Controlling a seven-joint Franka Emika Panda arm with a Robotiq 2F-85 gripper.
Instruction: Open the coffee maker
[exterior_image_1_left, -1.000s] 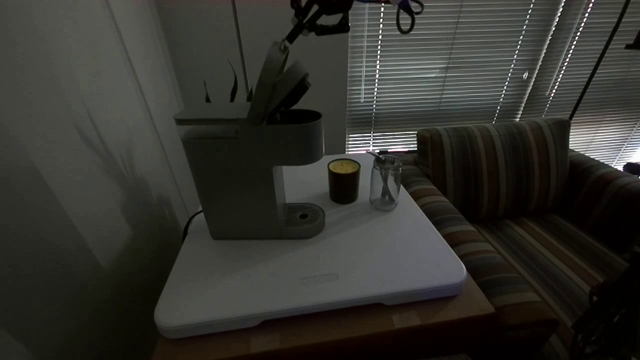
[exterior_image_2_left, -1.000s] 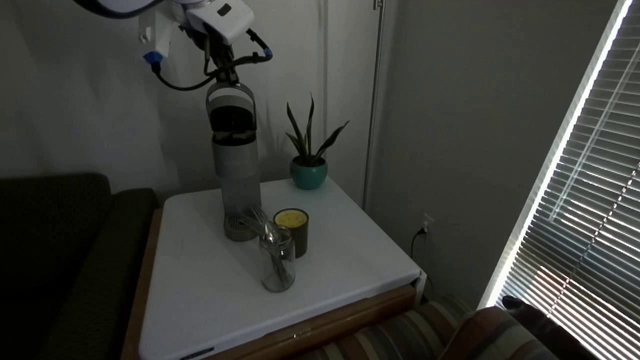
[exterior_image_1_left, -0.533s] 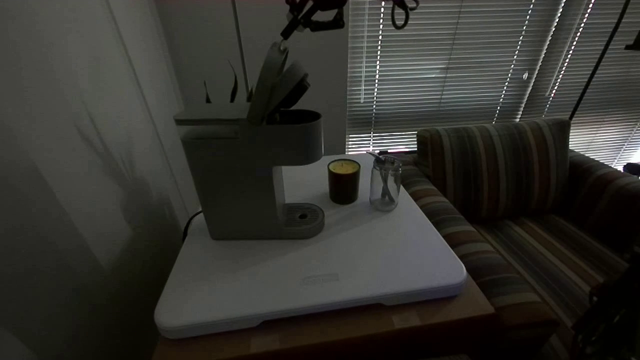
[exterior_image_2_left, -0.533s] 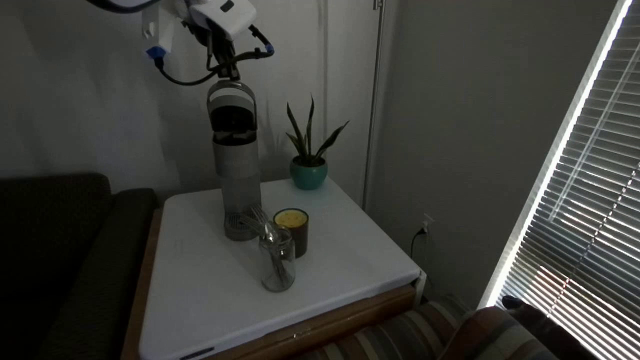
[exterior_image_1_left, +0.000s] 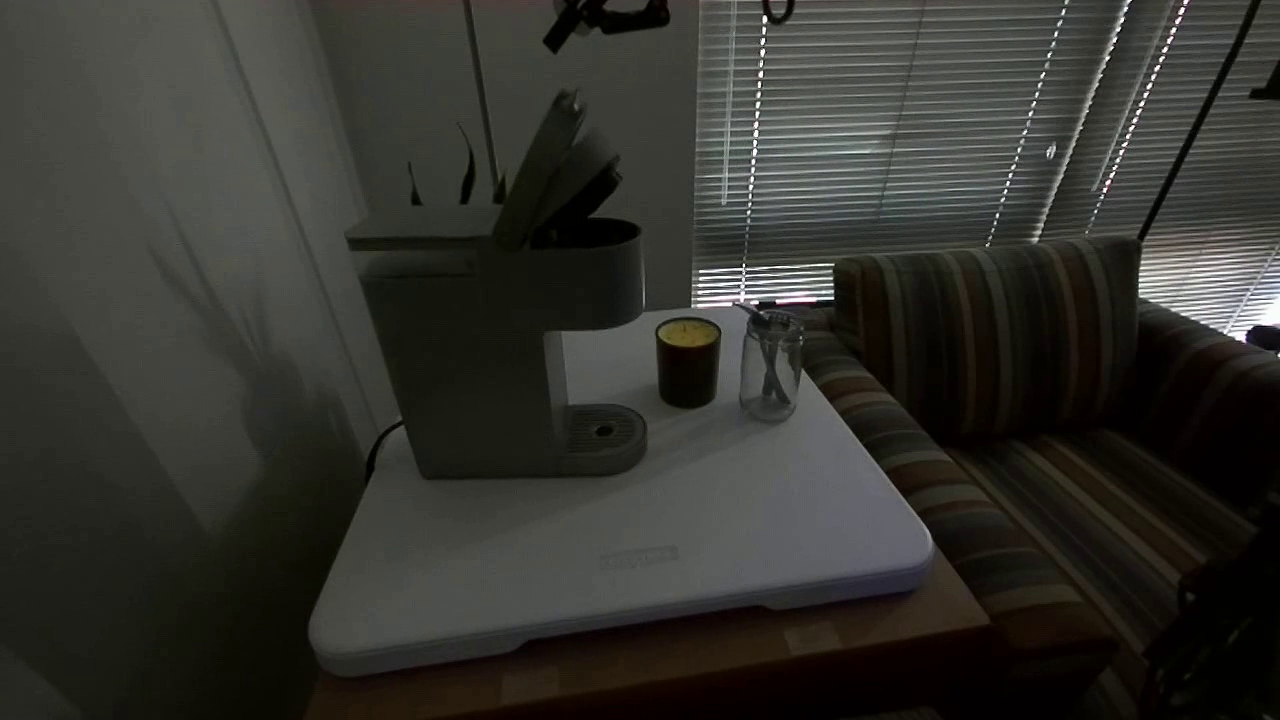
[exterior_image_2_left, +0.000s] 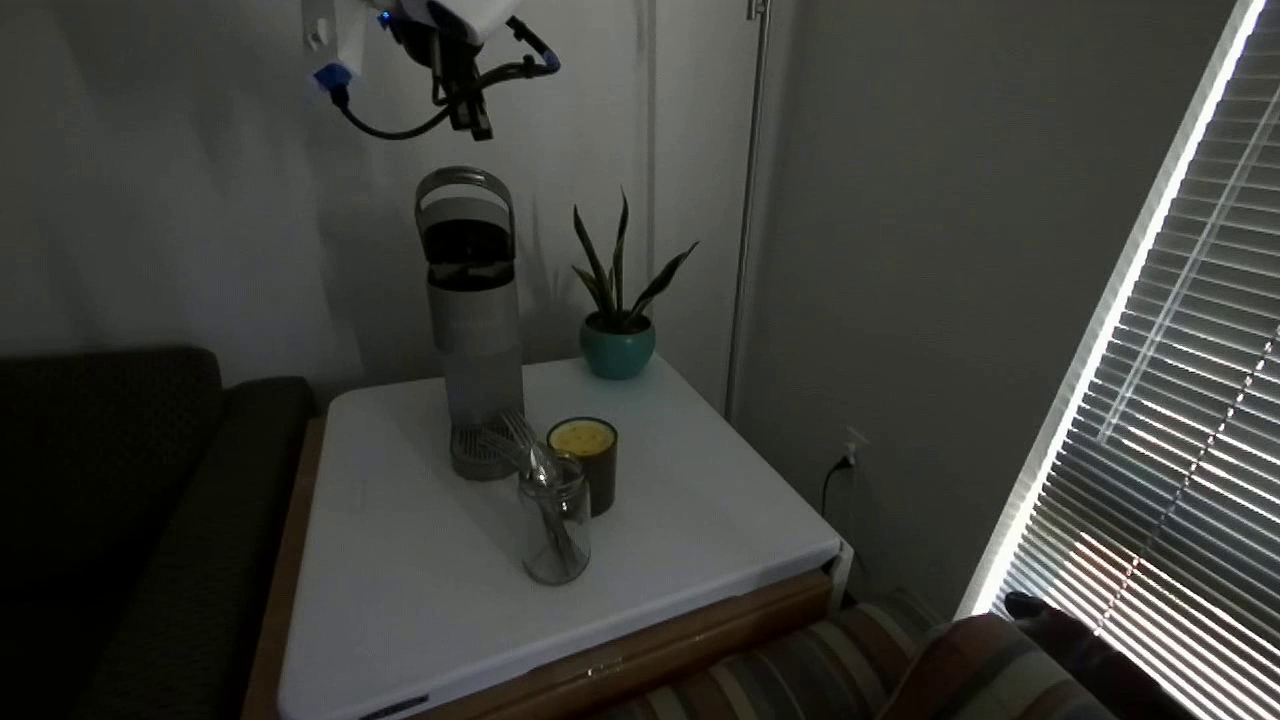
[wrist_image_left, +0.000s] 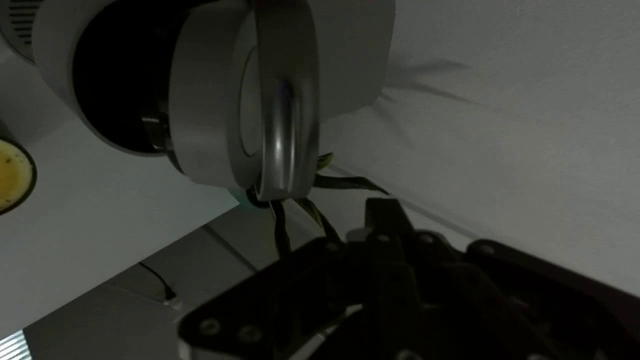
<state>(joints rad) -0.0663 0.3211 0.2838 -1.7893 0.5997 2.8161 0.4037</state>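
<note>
The boxy grey coffee maker (exterior_image_1_left: 470, 370) stands upright on the white table in both exterior views (exterior_image_2_left: 478, 325). Its lid (exterior_image_1_left: 580, 180) is raised and the dark opening under it shows. The looped lid handle (exterior_image_2_left: 463, 176) stands up behind the lid. In the wrist view the raised lid (wrist_image_left: 210, 100) and the handle (wrist_image_left: 290, 110) fill the upper left. My gripper (wrist_image_left: 387, 212) is shut and empty, its fingertips together. In both exterior views the gripper (exterior_image_1_left: 555, 42) hangs above the handle, apart from it, and it also shows from the front (exterior_image_2_left: 480, 133).
A dark candle jar (exterior_image_1_left: 688, 365) and a clear glass jar (exterior_image_1_left: 770, 370) with cutlery stand in front of the machine on the white table (exterior_image_1_left: 620, 610). A potted plant (exterior_image_2_left: 617, 345) stands beside it. A wall (wrist_image_left: 500, 125) lies close behind. A striped armchair (exterior_image_1_left: 990, 350) is alongside.
My gripper has risen from the top of the lid handle, leaving a gap between them. The lid stays raised, and its handle has tipped slightly forward.
</note>
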